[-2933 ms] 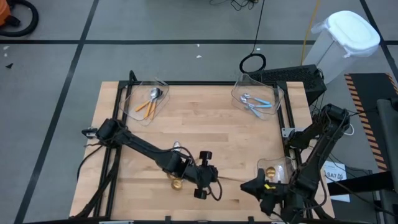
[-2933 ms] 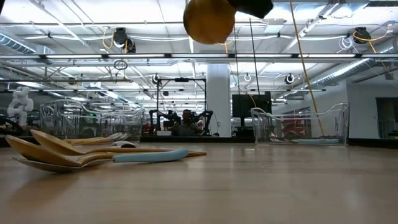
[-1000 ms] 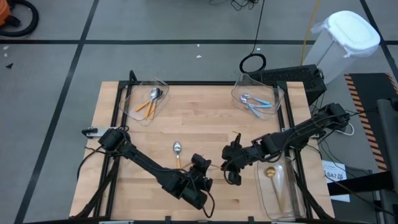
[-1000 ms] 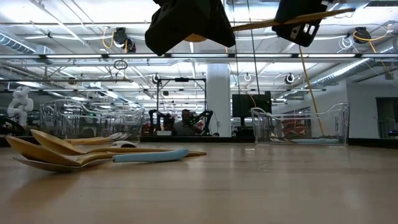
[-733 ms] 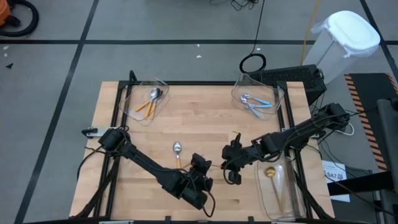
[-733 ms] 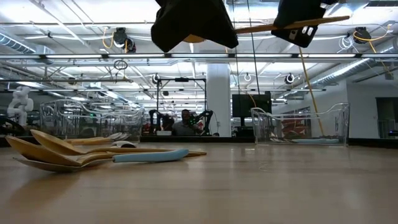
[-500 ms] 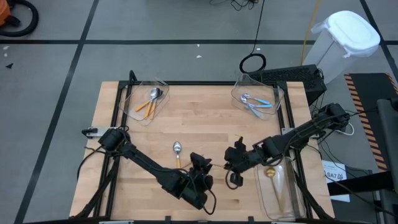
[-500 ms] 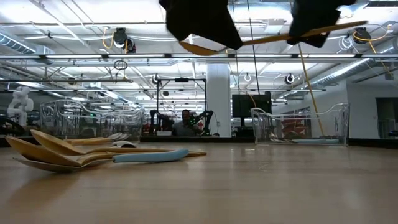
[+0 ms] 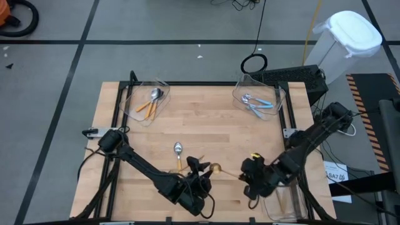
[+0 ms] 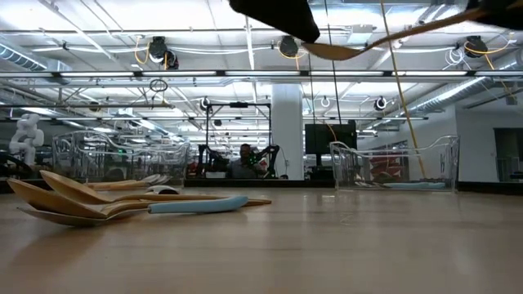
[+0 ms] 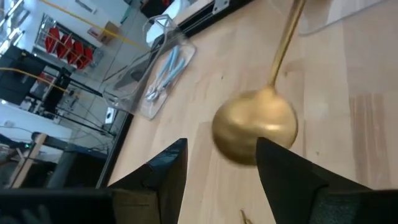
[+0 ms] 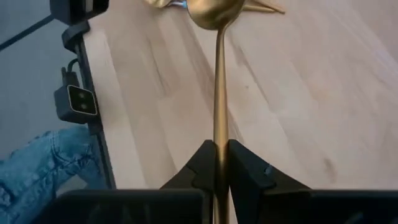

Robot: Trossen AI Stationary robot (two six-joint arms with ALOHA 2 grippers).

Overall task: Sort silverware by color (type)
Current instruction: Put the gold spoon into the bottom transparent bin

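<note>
A gold spoon [image 9: 220, 169] hangs in the air over the table's near middle, with my right gripper [image 9: 247, 176] shut on its handle. Its bowl [image 11: 255, 127] lies just beyond the open fingers of my left gripper [image 11: 221, 168], which touch nothing. In the low view the spoon [image 10: 339, 49] shows near the top. An orange-handled spoon [image 9: 178, 152] lies flat on the table beside my left arm. More spoons [image 10: 82, 200] lie in a heap, one with a light blue handle [image 10: 196, 204]. My right gripper pinches the gold spoon's handle [image 12: 219, 134] between its two fingers, well away from the bowl. The handle runs forward in line with the fingers. The spoon is lifted clear of the table and nearly level, its bowl [image 9: 215, 167] toward my left gripper.
A clear bin [image 9: 142, 106] at the far left holds orange-handled spoons. Another bin [image 9: 275, 94] at the far right holds blue-handled ones. A third bin [image 9: 284, 201] stands at the near right, partly under my right arm. Bare wood lies in the table's middle.
My left gripper has opened, rolled and let go of the gold spoon's bowl. My right gripper has carried the spoon by its handle toward the table's near right, toward the bin there, and the bowl has drawn out from between the left fingers.
</note>
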